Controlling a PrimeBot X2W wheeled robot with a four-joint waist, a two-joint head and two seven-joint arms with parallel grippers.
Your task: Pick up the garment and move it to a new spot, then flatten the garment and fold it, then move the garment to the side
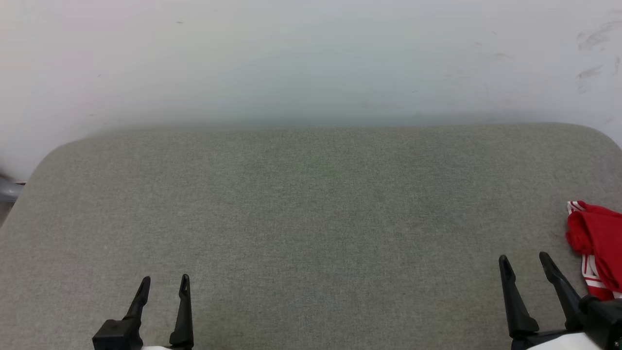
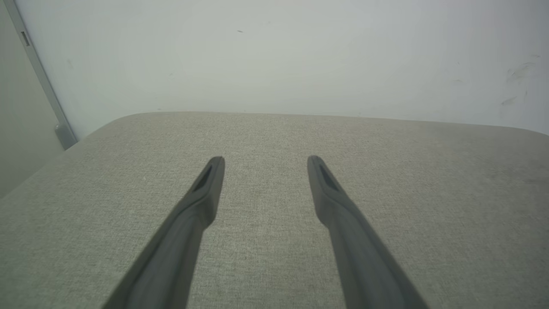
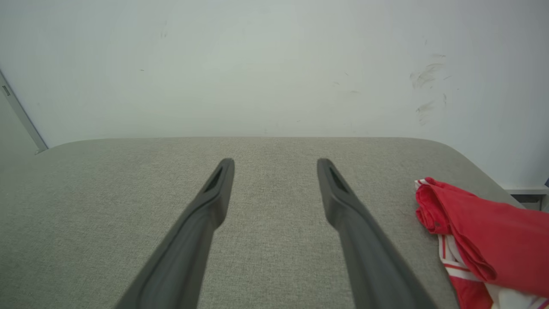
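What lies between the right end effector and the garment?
Only bare grey fabric surface, seen in the head view, separates the right end effector from the garment.

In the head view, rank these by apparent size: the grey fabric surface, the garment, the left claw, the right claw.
1. grey fabric surface, by far the largest.
2. garment and right claw, about alike; the picture's edge cuts off the garment, so they are left unranked.
3. left claw, smallest.
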